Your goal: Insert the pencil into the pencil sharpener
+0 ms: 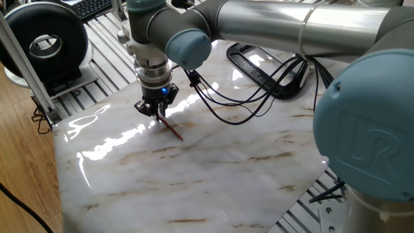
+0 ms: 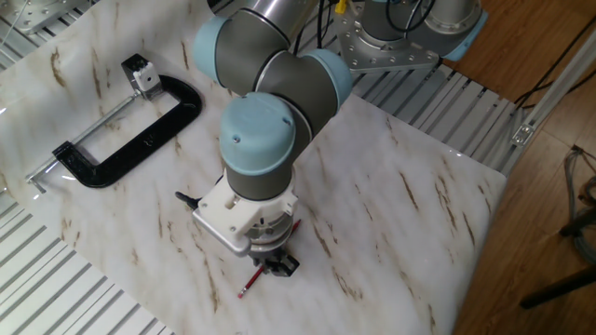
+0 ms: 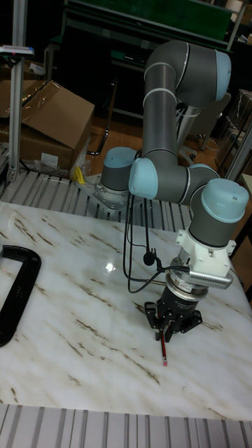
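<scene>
The thin dark-red pencil [image 1: 173, 129] lies low on the marble table [image 1: 213, 168], slanting out from under my gripper [image 1: 155, 111]. In the other fixed view the pencil [image 2: 246, 287] shows on both sides of the gripper [image 2: 276, 265], which stands straight above its middle. In the tall view the fingers sit close together around the pencil [image 3: 164, 350], so the gripper [image 3: 165, 330] looks shut on it. The pencil sharpener [image 2: 140, 73], a small grey block, sits in the mouth of the black clamp at the far end of the table, well away from the gripper.
A large black C-shaped clamp [image 2: 121, 140] lies on the table at the far side. Black cables [image 1: 239, 97] hang from the arm and trail over the marble. A round black device [image 1: 45, 42] stands off the table's corner.
</scene>
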Available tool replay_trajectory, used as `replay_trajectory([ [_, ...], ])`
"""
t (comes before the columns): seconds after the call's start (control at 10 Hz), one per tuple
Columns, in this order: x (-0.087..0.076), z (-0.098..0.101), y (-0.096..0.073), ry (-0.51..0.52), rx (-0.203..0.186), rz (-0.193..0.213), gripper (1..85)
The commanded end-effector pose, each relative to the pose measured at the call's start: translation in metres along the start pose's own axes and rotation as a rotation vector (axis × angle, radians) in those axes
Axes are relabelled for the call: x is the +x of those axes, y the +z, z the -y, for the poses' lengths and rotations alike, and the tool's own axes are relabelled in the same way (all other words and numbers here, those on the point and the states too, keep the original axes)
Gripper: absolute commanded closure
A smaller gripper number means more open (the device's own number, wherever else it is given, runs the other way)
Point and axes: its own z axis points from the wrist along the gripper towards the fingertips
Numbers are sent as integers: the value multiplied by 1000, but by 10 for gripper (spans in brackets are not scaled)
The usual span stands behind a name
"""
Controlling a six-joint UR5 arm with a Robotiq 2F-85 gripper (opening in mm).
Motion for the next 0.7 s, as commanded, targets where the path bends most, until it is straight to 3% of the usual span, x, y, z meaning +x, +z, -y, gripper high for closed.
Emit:
replay_trajectory([
  [0.0, -2, -2, 0, 13, -11, 4, 627],
  [0.4, -4, 1, 0, 23, -2, 14, 743],
  [0.6, -1, 4, -6, 34, 20, -2, 847],
])
